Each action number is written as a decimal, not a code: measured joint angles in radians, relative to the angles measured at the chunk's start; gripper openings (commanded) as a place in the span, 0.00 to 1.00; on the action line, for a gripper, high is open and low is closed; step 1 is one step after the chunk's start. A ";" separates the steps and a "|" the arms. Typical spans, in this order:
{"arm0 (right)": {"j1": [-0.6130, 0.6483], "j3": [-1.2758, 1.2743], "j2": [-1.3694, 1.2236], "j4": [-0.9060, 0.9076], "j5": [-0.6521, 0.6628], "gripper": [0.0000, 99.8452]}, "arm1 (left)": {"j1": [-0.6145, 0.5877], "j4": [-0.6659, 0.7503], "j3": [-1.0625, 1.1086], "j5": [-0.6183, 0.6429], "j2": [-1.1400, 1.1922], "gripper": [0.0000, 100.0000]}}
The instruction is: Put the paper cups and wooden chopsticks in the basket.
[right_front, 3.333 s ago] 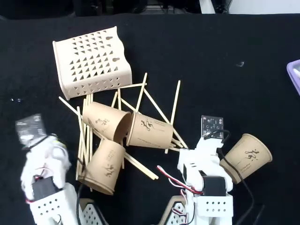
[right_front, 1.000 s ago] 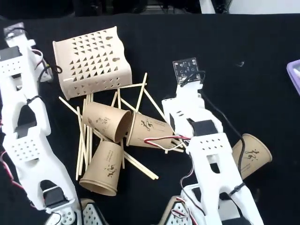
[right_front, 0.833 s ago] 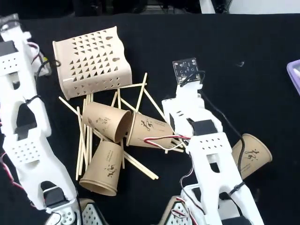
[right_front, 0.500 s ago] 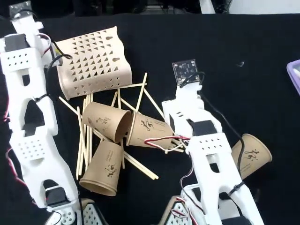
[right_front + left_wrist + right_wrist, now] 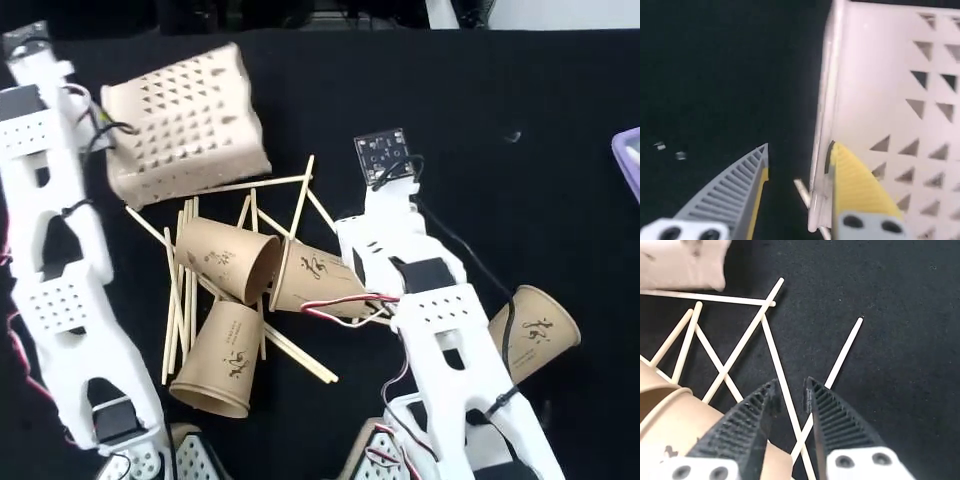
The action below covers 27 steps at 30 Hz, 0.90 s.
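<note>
Left gripper (image 5: 799,150) is about half open, we see, with the basket (image 5: 880,90) wall between its fingers. Right gripper (image 5: 790,385) hangs narrowly parted astride one chopstick (image 5: 771,347), beside a paper cup (image 5: 675,415). From above we find the basket at far left, three cups (image 5: 225,350) amid scattered chopsticks (image 5: 303,190), and a fourth cup (image 5: 530,335) apart at right.

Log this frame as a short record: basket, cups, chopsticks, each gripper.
Basket: on its side, upper left in the high view
Cups: three on their sides, piled over the chopsticks
Fourth cup: on its side, beside the right arm
Chopsticks: scattered, none in the basket
Left gripper: open, astride the basket's rim
Right gripper: open, over one chopstick
</note>
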<state>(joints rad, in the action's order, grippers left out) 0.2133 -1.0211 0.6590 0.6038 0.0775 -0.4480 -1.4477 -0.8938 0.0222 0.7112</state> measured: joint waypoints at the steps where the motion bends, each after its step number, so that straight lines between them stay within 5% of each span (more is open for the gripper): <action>1: 0.000 0.000 0.000 0.000 0.000 0.10 | -0.018 0.000 0.000 0.000 0.003 0.19; 13: 0.000 0.000 0.000 0.000 0.000 0.10 | -0.175 -0.011 -0.023 -0.002 0.077 0.19; 22: 0.000 0.000 0.000 0.000 0.000 0.10 | -0.261 -0.279 -0.465 0.078 0.077 0.20; 27: 0.000 -0.031 0.000 -0.034 0.000 0.10 | -0.253 -0.308 -0.623 0.143 0.058 0.27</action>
<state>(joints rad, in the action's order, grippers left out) 0.2133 -1.0518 0.6590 0.5700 0.0775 -0.7012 -1.7561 -1.5167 0.1649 0.7695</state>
